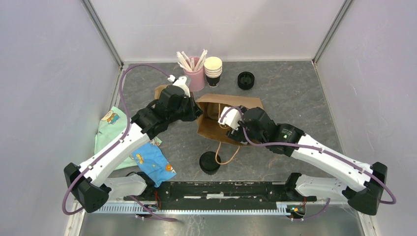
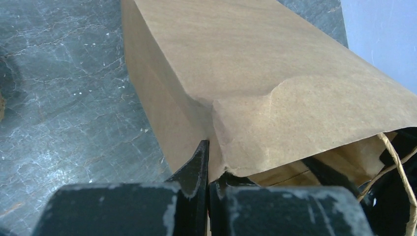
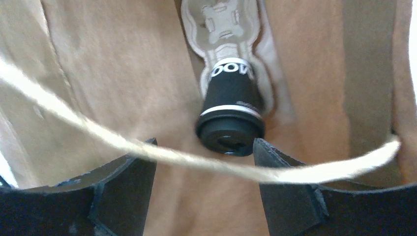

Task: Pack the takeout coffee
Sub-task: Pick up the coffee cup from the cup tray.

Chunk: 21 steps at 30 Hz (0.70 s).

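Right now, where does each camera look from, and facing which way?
Top external: above and behind, facing down at the table; left arm, right arm show.
Left wrist: facing the brown bag; the left fingers, shut, pinch its edge.
Right wrist: facing into the bag at the takeout coffee; the right fingers, open, show.
All share the bag.

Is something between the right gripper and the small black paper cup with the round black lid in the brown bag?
Yes. The bag's pale twine handle stretches across in front of the small black lidded paper cup, between it and the open right gripper. The cup lies inside the brown paper bag.
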Available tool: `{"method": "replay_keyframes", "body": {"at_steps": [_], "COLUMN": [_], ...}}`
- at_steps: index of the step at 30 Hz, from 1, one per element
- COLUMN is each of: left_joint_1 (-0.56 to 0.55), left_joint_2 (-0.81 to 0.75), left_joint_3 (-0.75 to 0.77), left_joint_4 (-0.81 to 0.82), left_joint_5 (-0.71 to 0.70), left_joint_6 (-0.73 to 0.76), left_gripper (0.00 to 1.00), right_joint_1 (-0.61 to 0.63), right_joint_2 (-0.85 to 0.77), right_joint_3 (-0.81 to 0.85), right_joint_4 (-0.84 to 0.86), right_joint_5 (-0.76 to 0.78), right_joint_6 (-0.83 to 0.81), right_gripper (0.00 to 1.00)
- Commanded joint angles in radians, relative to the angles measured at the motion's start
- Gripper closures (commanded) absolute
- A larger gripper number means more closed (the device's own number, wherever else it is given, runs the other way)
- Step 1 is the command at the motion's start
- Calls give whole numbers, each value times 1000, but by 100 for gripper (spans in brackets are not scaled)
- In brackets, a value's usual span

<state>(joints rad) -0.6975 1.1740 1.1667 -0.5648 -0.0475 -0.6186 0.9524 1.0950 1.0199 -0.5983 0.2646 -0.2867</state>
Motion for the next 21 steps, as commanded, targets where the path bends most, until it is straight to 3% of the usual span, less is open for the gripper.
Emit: {"method": "replay_keyframes", "body": {"at_steps": [1, 10, 17, 21], "left_joint_1": [-4, -4, -4, -4], "left_joint_2": [-65, -80, -71, -55], "left_joint_3": [-55, -101, -61, -12], "left_joint_4": [81, 138, 84, 24], "left_joint_5": [-40, 41, 27, -15], "left_joint_6": [60, 54, 52, 47], "left_gripper": [98, 98, 98, 98], "right_joint_1": [-4, -11, -42, -44], "right_joint_2": [-58, -4, -33, -122], "right_joint_3": [-46, -75, -85, -142], "right_joint_4": [79, 108, 126, 29], "right_joint_5": [-9, -100, -201, -262], "right_joint_6": [-361, -683, -688, -805], "right_gripper": [24, 28, 25, 22]}}
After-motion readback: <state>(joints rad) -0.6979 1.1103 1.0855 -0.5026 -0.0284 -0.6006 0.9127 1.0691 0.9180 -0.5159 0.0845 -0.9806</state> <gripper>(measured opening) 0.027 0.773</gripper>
